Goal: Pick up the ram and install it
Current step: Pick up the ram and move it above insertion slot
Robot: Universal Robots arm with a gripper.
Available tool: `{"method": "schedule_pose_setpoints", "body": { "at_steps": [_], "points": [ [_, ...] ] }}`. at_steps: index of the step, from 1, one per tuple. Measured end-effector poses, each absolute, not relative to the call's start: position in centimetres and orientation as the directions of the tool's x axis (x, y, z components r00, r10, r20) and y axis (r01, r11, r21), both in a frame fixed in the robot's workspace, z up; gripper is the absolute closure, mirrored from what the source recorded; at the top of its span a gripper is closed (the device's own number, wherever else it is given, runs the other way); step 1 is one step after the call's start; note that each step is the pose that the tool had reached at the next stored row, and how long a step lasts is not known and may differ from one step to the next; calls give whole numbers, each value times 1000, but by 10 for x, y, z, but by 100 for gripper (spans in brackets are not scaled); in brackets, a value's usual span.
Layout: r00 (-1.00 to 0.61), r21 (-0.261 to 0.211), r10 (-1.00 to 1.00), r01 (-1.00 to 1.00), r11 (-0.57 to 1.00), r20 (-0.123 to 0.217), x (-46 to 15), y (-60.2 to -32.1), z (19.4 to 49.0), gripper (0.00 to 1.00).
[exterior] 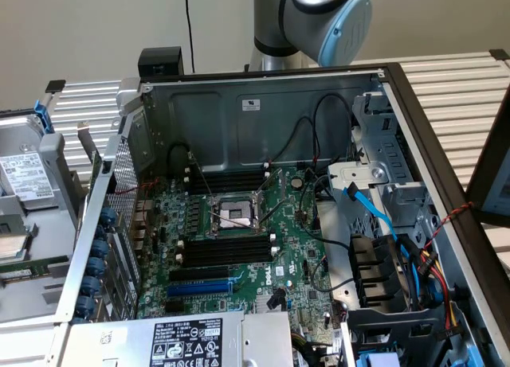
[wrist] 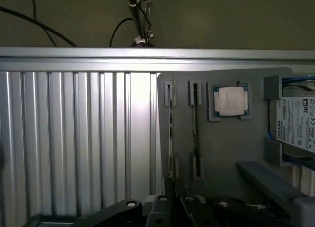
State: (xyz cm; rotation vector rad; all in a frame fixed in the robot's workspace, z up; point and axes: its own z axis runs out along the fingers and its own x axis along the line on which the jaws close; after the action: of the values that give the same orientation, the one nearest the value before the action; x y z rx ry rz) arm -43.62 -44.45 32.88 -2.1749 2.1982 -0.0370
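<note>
The ram (wrist: pixel 171 138) stands on edge in a slot of a grey parts tray (wrist: pixel 221 153), showing as a long thin line. My gripper (wrist: pixel 173 196) hangs over the near end of that stick, its black body along the picture's lower edge. A second thin stick (wrist: pixel 195 121) stands in the neighbouring slot. In the exterior view the open computer case holds the green motherboard (exterior: pixel 295 263), with long black memory slots (exterior: pixel 227 249) beside the processor socket (exterior: pixel 231 214). The arm's elbow (exterior: pixel 331 13) rises behind the case.
A loose processor (wrist: pixel 230 100) and a hard drive (wrist: pixel 298 121) lie on the tray. Ribbed metal table (wrist: pixel 74 138) lies beside it. Inside the case are a blue slot (exterior: pixel 199 288), a power supply (exterior: pixel 183 339), drive bays and cables (exterior: pixel 382 224).
</note>
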Motion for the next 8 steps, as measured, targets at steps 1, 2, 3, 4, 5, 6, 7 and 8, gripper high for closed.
{"method": "schedule_pose_setpoints", "body": {
  "at_steps": [1, 2, 3, 4, 5, 6, 7, 8],
  "points": [
    [-10, -48, -1000, -999, 11, -18, -436, -445, 333, 88],
    [-10, -45, -1000, -999, 11, -18, -435, -446, 336, 88],
    [-10, -42, -1000, -999, 11, -18, -435, -446, 339, 88],
    [-10, -37, -1000, -999, 11, -18, -434, -446, 342, 88],
    [-11, -33, -1000, -999, 11, -18, -434, -447, 344, 88],
    [-11, -28, -1000, -1000, 11, -18, -433, -447, 347, 88],
    [-11, -24, -1000, -1000, 11, -18, -432, -448, 350, 88],
    [-11, -19, -1000, -1000, 11, -18, -432, -448, 352, 88]
  ]
}}
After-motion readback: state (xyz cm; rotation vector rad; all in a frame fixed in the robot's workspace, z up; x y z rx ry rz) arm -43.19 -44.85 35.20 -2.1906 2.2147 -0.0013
